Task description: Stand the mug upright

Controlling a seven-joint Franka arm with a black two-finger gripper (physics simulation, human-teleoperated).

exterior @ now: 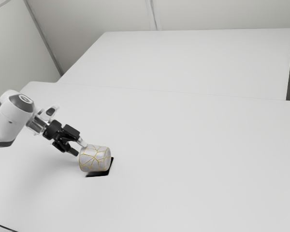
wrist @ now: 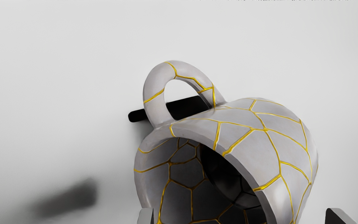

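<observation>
The mug point(exterior: 95, 158) lies on its side on the pale table point(exterior: 193, 145), its mouth turned towards the arm. From where I stand, the gripper point(exterior: 79, 148) is right at that mouth, open, its fingers wide apart and not closed on anything.

I'd take the mug for glazed ceramic: stiff, moderately light, smooth enough to slide or roll if nudged, and liable to chip if dropped. The gold veins look like decoration, though I wouldn't squeeze hard to find out. The best hold, I think, is the wall near the rim point(wrist: 202, 137), gripped firmly so the mouth can be tipped up and the base let down gently. The handle point(wrist: 154, 93) sticks out from the side and could serve too, but pulling there might twist the body round.

Against the mug's far side there is a flat black patch point(wrist: 185, 107); whether it is a thin slab or only hard shadow, I can't tell. If it is solid, its edge could make the base rock. A dark cable point(exterior: 2, 226) crosses the table's near corner, well out of the way
</observation>
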